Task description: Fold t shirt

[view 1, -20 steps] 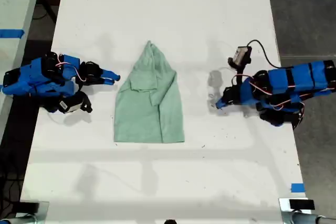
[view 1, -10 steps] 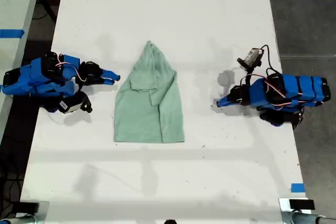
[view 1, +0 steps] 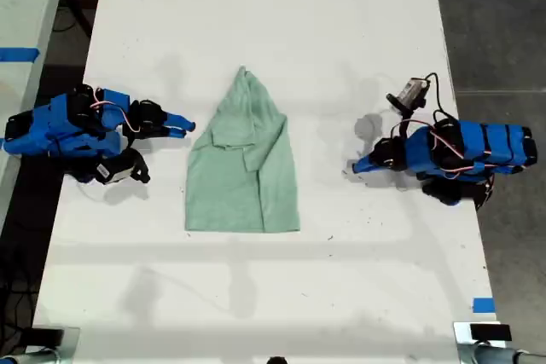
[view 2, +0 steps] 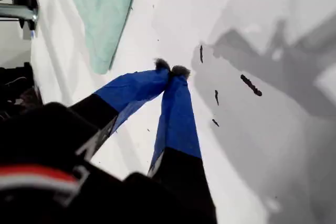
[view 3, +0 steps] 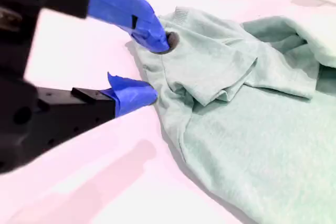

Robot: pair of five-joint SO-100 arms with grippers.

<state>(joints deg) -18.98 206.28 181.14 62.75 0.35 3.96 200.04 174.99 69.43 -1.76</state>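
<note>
1 t shirt (view 1: pixel 243 164) is lying between 2 arms; wrist views are showing my first gripper (view 2: pixel 170 70) pinched together, my second gripper (view 3: pixel 152 69) parted beside the cloth.

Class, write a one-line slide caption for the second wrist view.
My second gripper, jaws open, sits at the edge of the crumpled mint-green t shirt on the white table.

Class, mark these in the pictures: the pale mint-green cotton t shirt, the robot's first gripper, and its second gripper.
Pale mint-green cotton t shirt (view 1: pixel 243 178): exterior view, middle of the cloth.
My first gripper (view 2: pixel 171 69): first wrist view, where the shut fingertips meet.
My second gripper (view 3: pixel 152 69): second wrist view, gap between open fingertips.
</note>
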